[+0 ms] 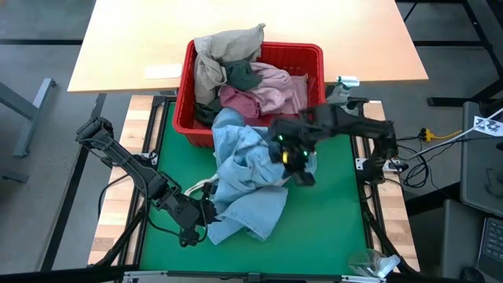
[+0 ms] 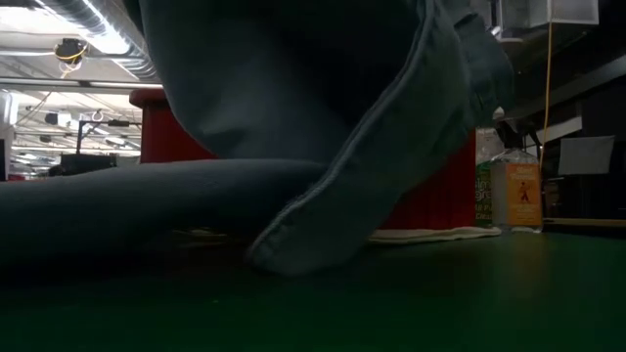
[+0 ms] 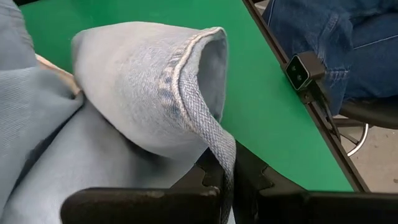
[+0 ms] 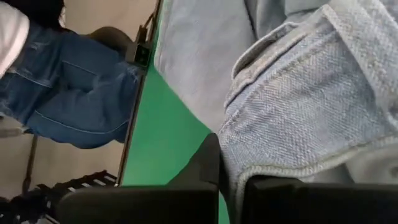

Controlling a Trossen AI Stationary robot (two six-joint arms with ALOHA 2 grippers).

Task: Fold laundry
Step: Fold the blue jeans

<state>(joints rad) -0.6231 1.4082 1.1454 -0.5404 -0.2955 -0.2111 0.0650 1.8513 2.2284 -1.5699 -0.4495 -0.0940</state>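
A: What kind of place is this?
B: Looks like a lab or workshop. Exposed ceiling ducts (image 2: 88, 24), a yellow cable (image 1: 440, 135) on the bare floor, green mat (image 1: 330, 212) over the bench.

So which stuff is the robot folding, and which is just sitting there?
For the job:
- light blue denim garment, pinched by both the left gripper and right gripper
- clothes pile in the red basket

Just lying about:
- spray bottle
- white paper on the wooden table
- person in jeans nearby
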